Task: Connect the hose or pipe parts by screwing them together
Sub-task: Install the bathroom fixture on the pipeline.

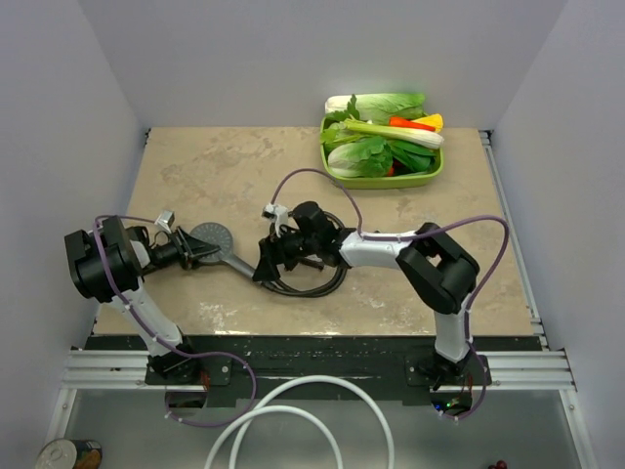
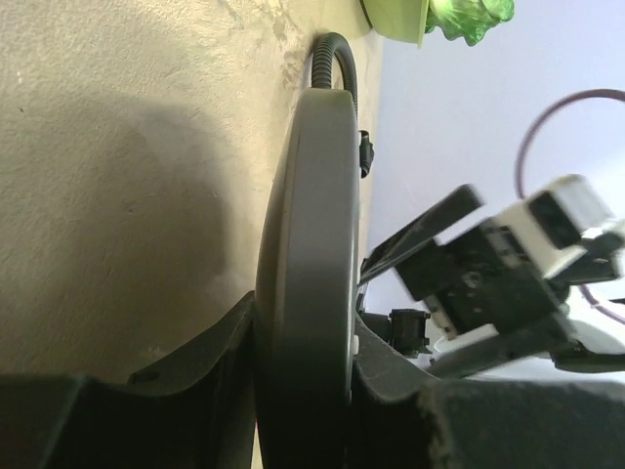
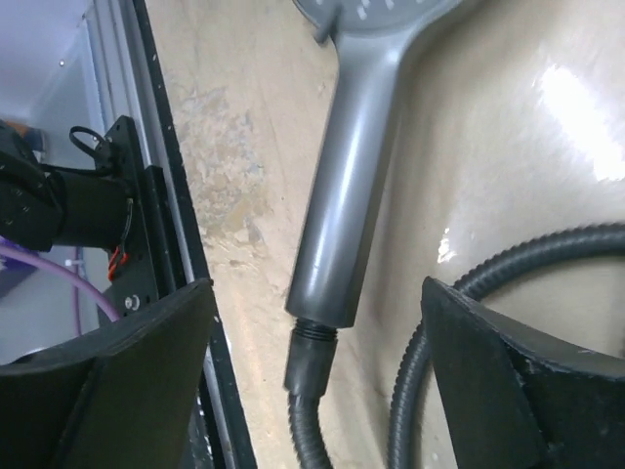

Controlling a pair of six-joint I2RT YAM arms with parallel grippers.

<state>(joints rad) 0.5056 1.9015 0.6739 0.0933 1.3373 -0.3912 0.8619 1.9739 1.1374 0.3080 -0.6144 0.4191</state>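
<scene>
A tan stone-patterned table (image 1: pixel 225 166) seen from above, with two robot arms bolted at its near edge. A dark grey shower head (image 1: pixel 210 237) lies left of the table's middle, its round face turned up and its handle (image 3: pixel 342 195) pointing right and toward the near edge.

The left gripper (image 1: pixel 195 249) reaches in from the left of the shower head. Its jaws are pinching the disc's rim, and the left wrist view shows the disc edge-on, wedged between the two dark fingers (image 2: pixel 215 371).

The right gripper (image 1: pixel 269 259) is at the handle's free end. Its jaws are spread wide, one on each side of the handle, with a clear gap on both sides.

A thin black ribbed hose (image 1: pixel 305 290) lies coiled on the table just right of the shower head, under the right gripper. In the right wrist view the hose's end nut (image 3: pixel 311 357) sits against the handle's threaded end; how far it is screwed on cannot be told.

Far beyond the shower head to the right, a green tray (image 1: pixel 383 183) holds leafy vegetables. A purple cable (image 1: pixel 312 172) loops above the right arm. Off the table on the near side lie a thick white hose (image 1: pixel 314 379) and a can (image 1: pixel 68 454), its label too small to read.
</scene>
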